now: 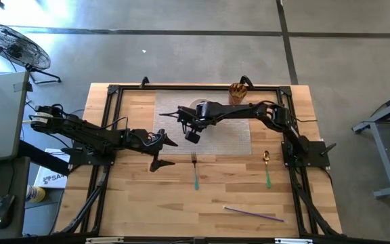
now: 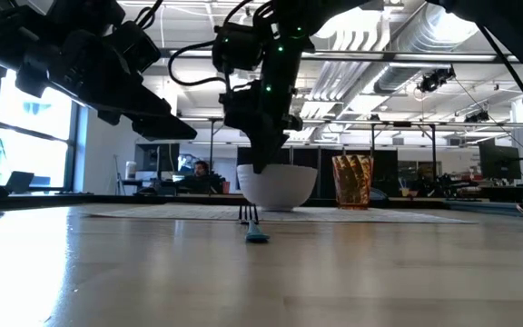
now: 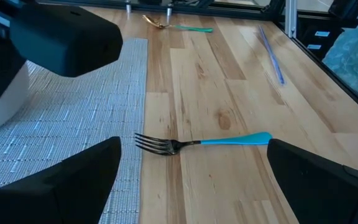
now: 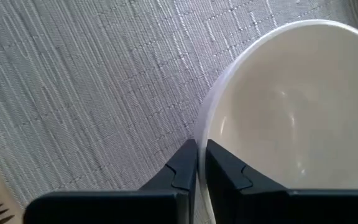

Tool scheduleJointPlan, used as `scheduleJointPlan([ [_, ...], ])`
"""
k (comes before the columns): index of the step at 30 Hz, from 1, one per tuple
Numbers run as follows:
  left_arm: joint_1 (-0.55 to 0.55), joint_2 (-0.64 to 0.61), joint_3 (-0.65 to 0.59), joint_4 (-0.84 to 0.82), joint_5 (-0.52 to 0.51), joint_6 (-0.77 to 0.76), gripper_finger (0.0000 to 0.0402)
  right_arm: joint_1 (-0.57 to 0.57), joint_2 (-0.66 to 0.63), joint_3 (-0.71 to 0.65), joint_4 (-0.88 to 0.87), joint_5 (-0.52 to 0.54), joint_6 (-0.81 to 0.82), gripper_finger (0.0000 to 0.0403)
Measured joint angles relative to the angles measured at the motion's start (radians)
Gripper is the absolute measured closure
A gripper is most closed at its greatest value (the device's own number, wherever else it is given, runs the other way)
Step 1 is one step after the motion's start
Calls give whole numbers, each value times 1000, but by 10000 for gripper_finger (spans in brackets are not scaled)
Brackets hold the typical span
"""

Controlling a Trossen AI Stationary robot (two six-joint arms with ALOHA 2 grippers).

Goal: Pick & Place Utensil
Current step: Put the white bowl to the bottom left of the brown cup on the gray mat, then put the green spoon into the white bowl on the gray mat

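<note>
Right gripper (image 4: 196, 163) reaches across the woven grey placemat (image 1: 232, 135), fingers pressed together on the rim of the smooth white bowl (image 4: 284, 106). Left gripper (image 1: 162, 152) hovers low with fingers spread wide, just beside the fork (image 3: 201, 142). Fork has metal tines and a teal handle, and lies flat on bare wood table (image 1: 181, 203) at the mat's edge.

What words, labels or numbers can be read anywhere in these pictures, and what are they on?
"SA": the start of a cut-off word on the white box on the floor beside the table's left edge; the rest is hidden.
Nothing else carries readable text.
</note>
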Motion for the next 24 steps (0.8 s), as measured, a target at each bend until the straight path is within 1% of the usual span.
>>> scheduleJointPlan([
  [4,0,0,0,0,0,0,2,0,0,0,-1,-8,0,362],
  [10,0,0,0,0,0,0,2,1,0,0,-1,25,0,331],
  [17,0,0,0,0,0,0,2,11,-7,0,2,38,-10,284],
  [24,0,0,0,-1,0,0,2,36,-43,0,-20,107,-8,243],
])
